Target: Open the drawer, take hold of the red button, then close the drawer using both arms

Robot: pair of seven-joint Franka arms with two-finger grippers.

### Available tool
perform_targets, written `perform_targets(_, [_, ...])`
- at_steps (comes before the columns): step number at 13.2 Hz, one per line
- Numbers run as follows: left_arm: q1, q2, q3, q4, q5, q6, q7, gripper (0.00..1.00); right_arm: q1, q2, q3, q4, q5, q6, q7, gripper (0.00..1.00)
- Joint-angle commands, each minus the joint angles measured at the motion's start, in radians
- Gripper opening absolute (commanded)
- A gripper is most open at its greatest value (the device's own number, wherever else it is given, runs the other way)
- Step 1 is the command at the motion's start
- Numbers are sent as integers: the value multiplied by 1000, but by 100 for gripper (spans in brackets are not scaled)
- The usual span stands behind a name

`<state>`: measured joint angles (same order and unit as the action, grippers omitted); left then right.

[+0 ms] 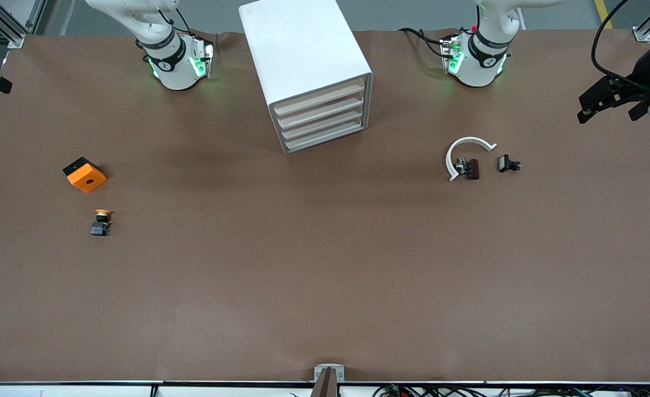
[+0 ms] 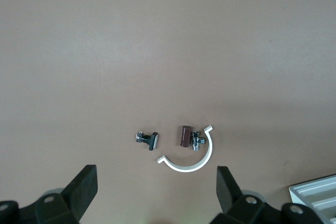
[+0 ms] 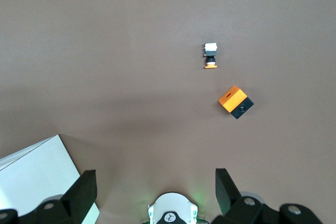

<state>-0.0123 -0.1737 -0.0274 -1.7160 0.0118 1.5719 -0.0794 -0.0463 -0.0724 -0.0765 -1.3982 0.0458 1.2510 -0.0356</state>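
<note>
All four drawers of the cabinet (image 1: 308,71) sit flush; I see no red button. My left gripper (image 2: 157,195), fingers spread, hangs high over the white clip (image 2: 190,160); my right gripper (image 3: 156,192), likewise spread, over bare table (image 1: 325,264).

We are wearing glossy white shells on our arms (image 1: 165,49), black joint rings, green lights glowing at the bases, and black cables trailing. Our left gripper (image 2: 157,192) and right gripper (image 3: 156,192) are showing matte black fingers with screw holes.
</note>
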Motion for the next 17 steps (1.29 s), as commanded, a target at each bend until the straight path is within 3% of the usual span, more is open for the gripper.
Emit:
perform_targets(1, [3, 10, 0, 24, -18, -20, -7, 100, -12, -6, 4, -16, 5, 48, -6, 100])
perform_targets(10, [37, 33, 21, 21, -88, -82, -11, 100, -30, -6, 3, -30, -3, 116, -118, 100])
perform_targets(15, [32, 178, 18, 21, -90, -35, -19, 100, -50, 6, 3, -25, 0, 103, -106, 100])
perform_targets(17, [28, 242, 12, 21, -92, 9, -48, 100, -53, 81, 4, -12, 0, 94, -115, 100])
